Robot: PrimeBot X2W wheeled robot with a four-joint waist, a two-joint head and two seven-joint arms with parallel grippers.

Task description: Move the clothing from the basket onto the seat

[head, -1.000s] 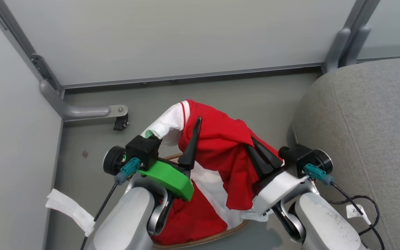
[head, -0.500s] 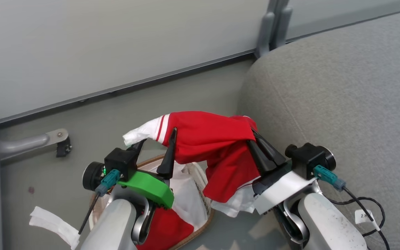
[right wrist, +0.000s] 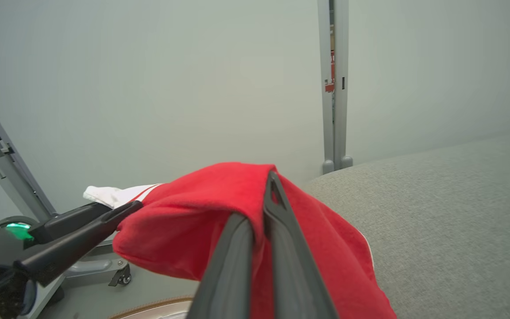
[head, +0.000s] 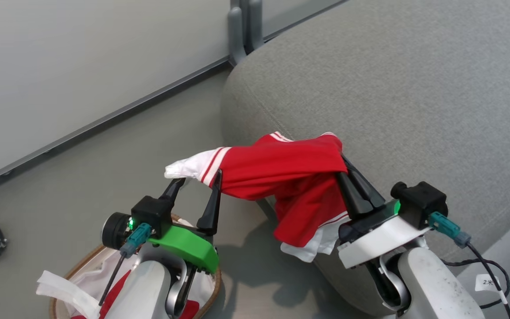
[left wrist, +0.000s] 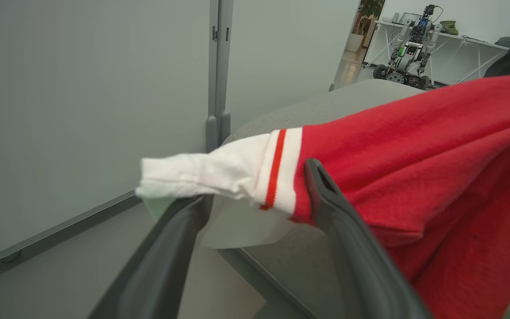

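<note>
Two-toned clothing [head: 281, 173], red with white striped sleeve; stretches sideways, sleeve leftward; pinched by right gripper [head: 343, 161], draped over wide-spread left gripper [head: 198, 177].

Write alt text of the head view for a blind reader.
A red garment with a white sleeve hangs between the robot's claws, pinched in the shut right claw and draped over the open left claw, at the edge of the grey seat. The basket sits on the floor at lower left.
</note>
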